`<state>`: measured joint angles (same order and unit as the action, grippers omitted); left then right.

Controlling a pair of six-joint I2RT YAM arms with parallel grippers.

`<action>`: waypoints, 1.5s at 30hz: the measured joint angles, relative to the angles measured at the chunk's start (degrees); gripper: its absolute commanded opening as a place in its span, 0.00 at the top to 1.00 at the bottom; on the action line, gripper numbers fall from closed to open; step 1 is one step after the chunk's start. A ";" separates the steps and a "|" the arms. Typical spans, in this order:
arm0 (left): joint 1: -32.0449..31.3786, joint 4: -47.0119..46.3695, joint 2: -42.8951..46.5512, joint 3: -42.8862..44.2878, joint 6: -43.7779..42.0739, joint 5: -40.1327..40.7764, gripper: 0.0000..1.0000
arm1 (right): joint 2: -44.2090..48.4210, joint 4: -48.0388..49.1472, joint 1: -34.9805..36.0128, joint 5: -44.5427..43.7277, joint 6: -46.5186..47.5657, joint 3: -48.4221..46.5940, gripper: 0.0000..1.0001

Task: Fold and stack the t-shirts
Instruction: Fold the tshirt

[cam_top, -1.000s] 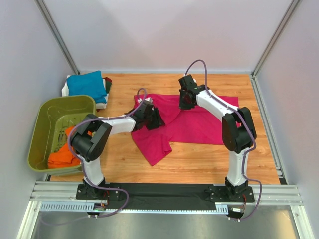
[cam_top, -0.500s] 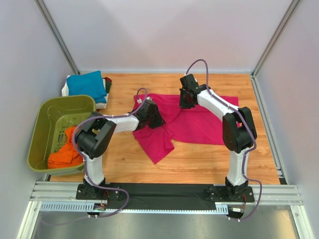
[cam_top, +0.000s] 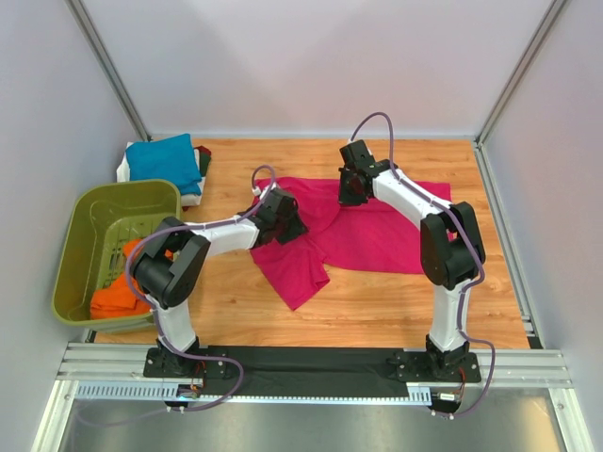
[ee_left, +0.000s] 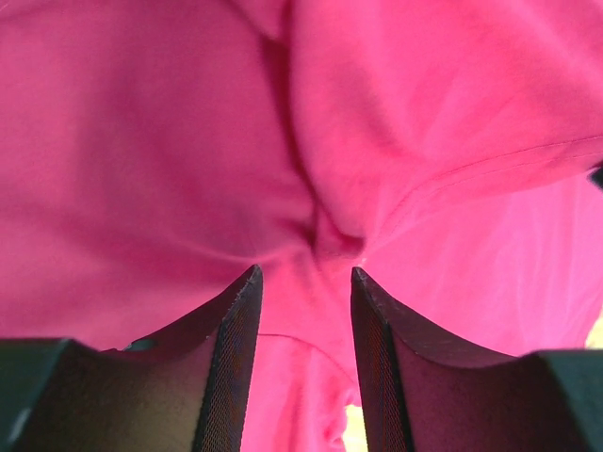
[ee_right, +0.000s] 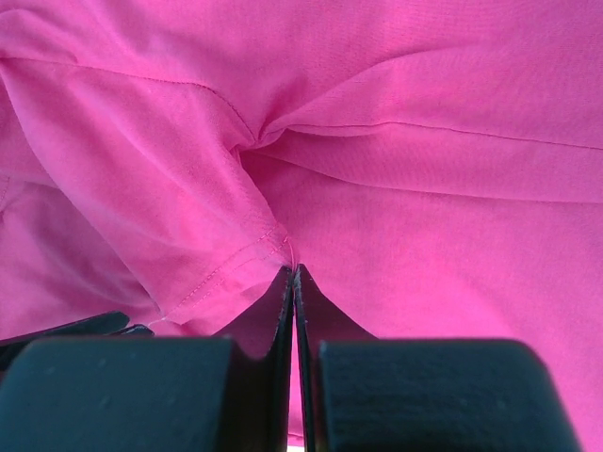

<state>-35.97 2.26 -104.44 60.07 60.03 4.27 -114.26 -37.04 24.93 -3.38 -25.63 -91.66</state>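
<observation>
A magenta-pink t-shirt lies spread on the wooden table, with a flap hanging towards the front. My left gripper rests on the shirt's left part. In the left wrist view its jaws stand apart with pink cloth bunched between and beyond them. My right gripper is at the shirt's back middle. In the right wrist view it is shut on a stitched hem of the pink shirt. A teal-blue t-shirt lies folded on a white one at the back left.
An olive-green basket stands at the left edge and holds orange t-shirts. A dark green cloth lies beside the teal pile. Grey walls and metal posts close in the table on three sides.
My left gripper drew slightly back and left on the shirt, and its elbow swung. The shirt's front flap shifted and bunched a little. The right arm has barely moved.
</observation>
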 measured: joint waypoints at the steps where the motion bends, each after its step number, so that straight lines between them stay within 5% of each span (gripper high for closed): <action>1: 0.00 0.09 0.24 -0.35 0.20 0.35 0.50 | -0.04 0.00 0.00 0.00 0.00 0.00 1.00; 20: -0.39 3.28 7.15 -8.76 0.00 0.98 0.50 | -1.84 0.02 0.00 0.02 0.17 -0.24 1.00; 45: -3.43 1.86 0.59 0.68 -1.07 0.92 0.51 | -1.84 0.07 0.00 0.44 0.20 -0.22 1.00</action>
<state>-39.40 4.12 -103.85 60.75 58.96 5.19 -116.09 -36.97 24.93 -2.94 -25.43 -91.88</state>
